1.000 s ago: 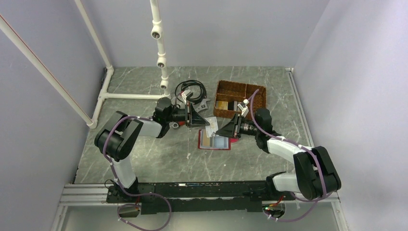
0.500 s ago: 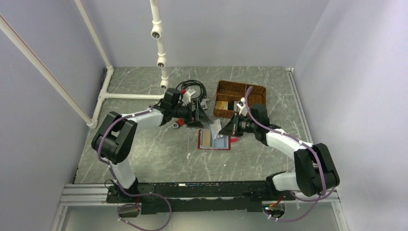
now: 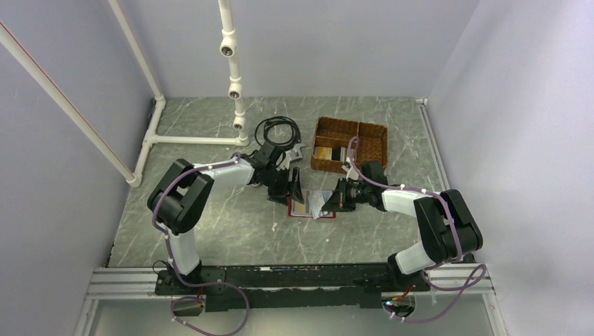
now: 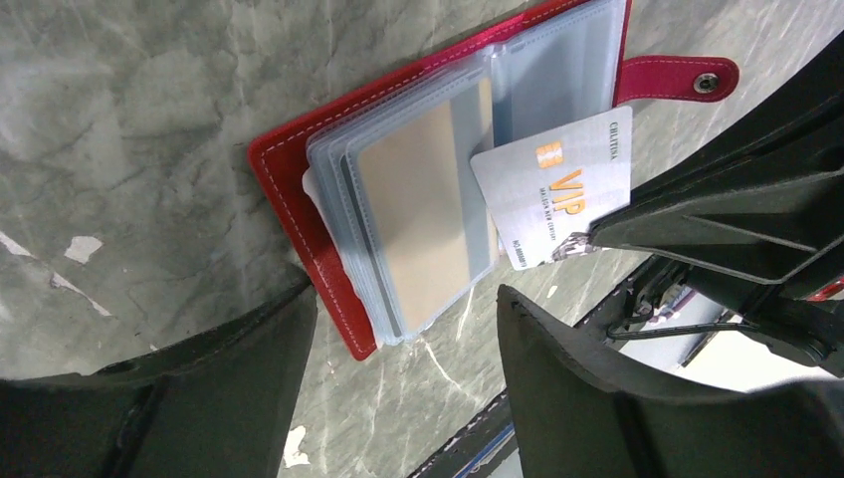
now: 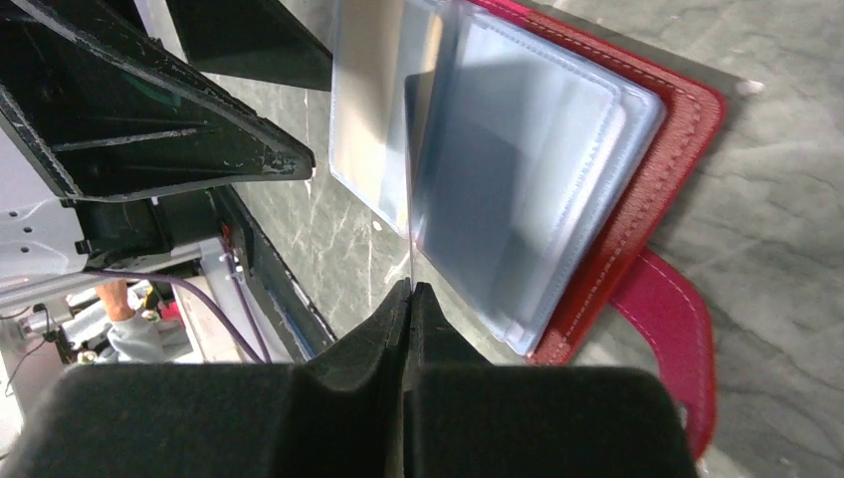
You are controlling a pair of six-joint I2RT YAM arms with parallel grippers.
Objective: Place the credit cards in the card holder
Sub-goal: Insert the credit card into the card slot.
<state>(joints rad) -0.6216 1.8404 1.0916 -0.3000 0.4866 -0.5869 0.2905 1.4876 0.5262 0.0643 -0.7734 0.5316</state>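
The card holder (image 4: 299, 214) lies open on the table, dark red with clear sleeves and a snap tab (image 4: 677, 78); a tan card (image 4: 423, 214) sits in one sleeve. A white VIP credit card (image 4: 552, 189) hangs tilted over the sleeves, pinched at its corner by my right gripper (image 5: 410, 291), which is shut on it. In the right wrist view that card (image 5: 409, 179) shows edge-on above the card holder (image 5: 647, 199). My left gripper (image 4: 403, 304) stands open just beside the holder's near edge, holding nothing. From above, the left gripper (image 3: 293, 185) and right gripper (image 3: 333, 199) flank the card holder (image 3: 308, 212).
A brown wicker basket (image 3: 371, 136) with more cards in it stands behind the right arm. A coiled black cable (image 3: 277, 128) lies behind the left gripper. White pipes (image 3: 192, 140) run across the back left of the table.
The left gripper has let go of the white card and opened, dropping low beside the holder. The right gripper has shut on the card and brought it down over the sleeves.
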